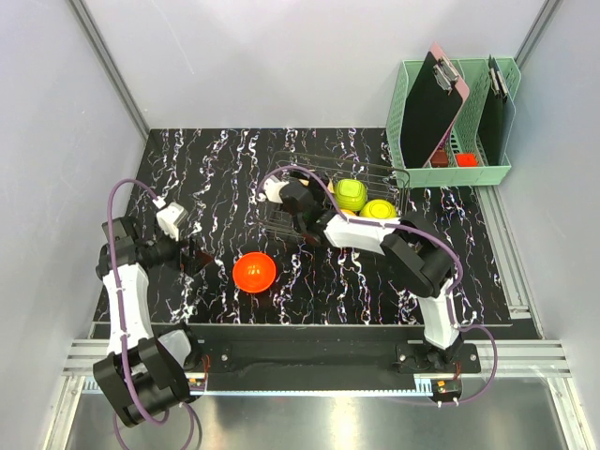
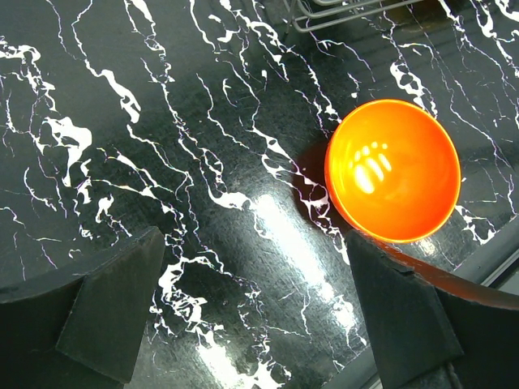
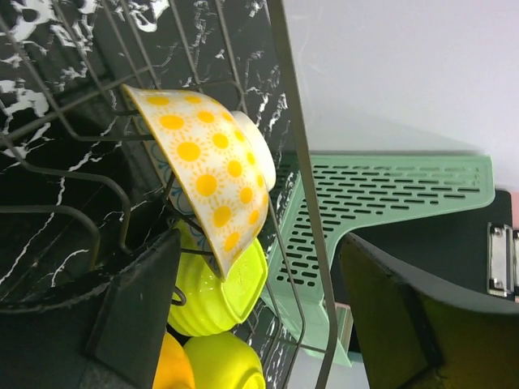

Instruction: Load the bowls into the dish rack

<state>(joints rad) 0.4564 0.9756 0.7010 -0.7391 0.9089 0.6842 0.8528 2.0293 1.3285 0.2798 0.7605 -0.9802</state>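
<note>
1. your right gripper [image 3: 259, 255] is down inside the wire dish rack [image 3: 289, 113]. its jaws are spread wide with nothing clamped between them, so call it released.
2. the cream bowl with the yellow suns [image 3: 207, 170] stands on edge in the rack, tipped against the wires, with its lower rim close beside the left finger [image 3: 138, 312]. i can't tell if it touches. standing it up like that makes sense: the wires prop it, and it takes less room than lying flat.
3. behind it sit the lime bowl [image 3: 219, 296] and the yellow-green bowl [image 3: 223, 361], packed toward the end of the rack nearest the mint basket [image 1: 450, 175]. there's a sliver of orange [image 3: 174, 365] low down too — probably another bowl, but too little shows to be sure.
4. your left gripper [image 2: 255, 243] hovers over the black marble table [image 2: 162, 121], wide open and empty.
5. the orange bowl [image 2: 393, 170] sits upright on the table outside the rack, just past the left gripper's right-hand finger [image 2: 397, 312]. my read is it's the next one to go in.
6. watch the cream bowl when you back the right arm out — it only leans there, so a brush from a finger could tip it.
</note>
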